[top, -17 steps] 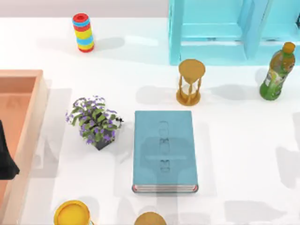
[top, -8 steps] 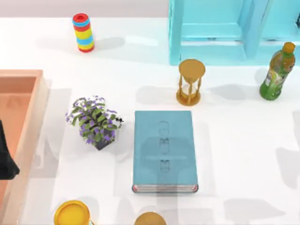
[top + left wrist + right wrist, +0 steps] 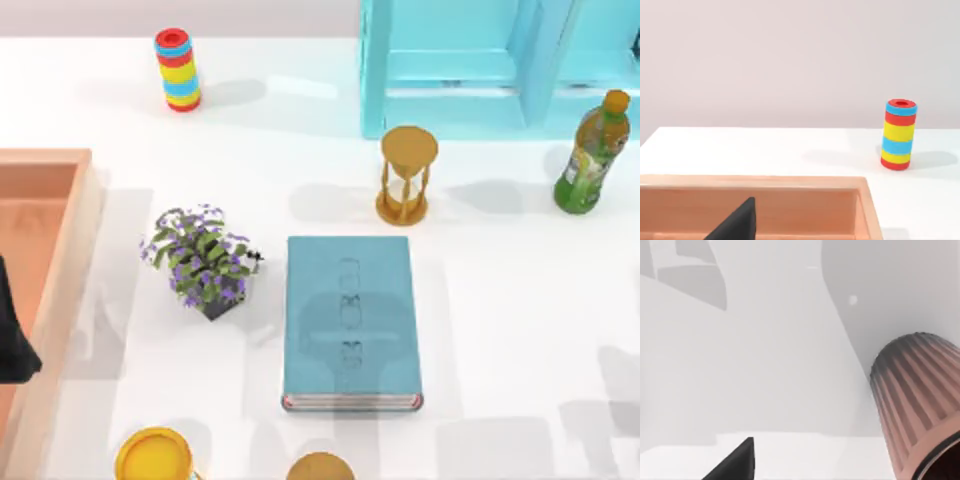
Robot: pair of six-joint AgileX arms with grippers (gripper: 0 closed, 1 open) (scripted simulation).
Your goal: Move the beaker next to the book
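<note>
**Top view:** The big flat teal-blue hardcover book (image 3: pixel 350 320) lies in the middle of the white table (image 3: pixel 500 300). It has white page edges & a red trim at its near end. Just beside its left edge is a small potted plant w/ purple flowers (image 3: pixel 203 260). Past its far end stands a golden-brown hourglass (image 3: pixel 407 175). There is bare table on the book's right side. The left arm (image 3: pixel 12 345) is parked over the wooden box (image 3: pixel 80 230) at the left edge.

**Left wrist view:** A dark bit of the left claw (image 3: pixel 737 225) sits over the wooden box. I can't tell if it is wide or narrow. Farther off stands a red, yellow & blue striped tube (image 3: pixel 898 135).

**Right wrist view:** A dark bit of the right claw (image 3: pixel 737 462) hangs over pale ground. I can't tell if it is wide or narrow, and it holds nothing I can see. Near it, not touching, is a pinkish-brown cup w/ ribbed sides & a dark red inside. I take it for the beaker (image 3: pixel 917 410), but I'm not sure. I can't tell where on the table it stands.

**How it may handle:** Prob. light & stiff, w/ thin walls. It looks glassy, so it may be slippery & could break if squeezed hard or tipped. Best to grab it across the sides, about halfway up, & keep it upright.
</note>
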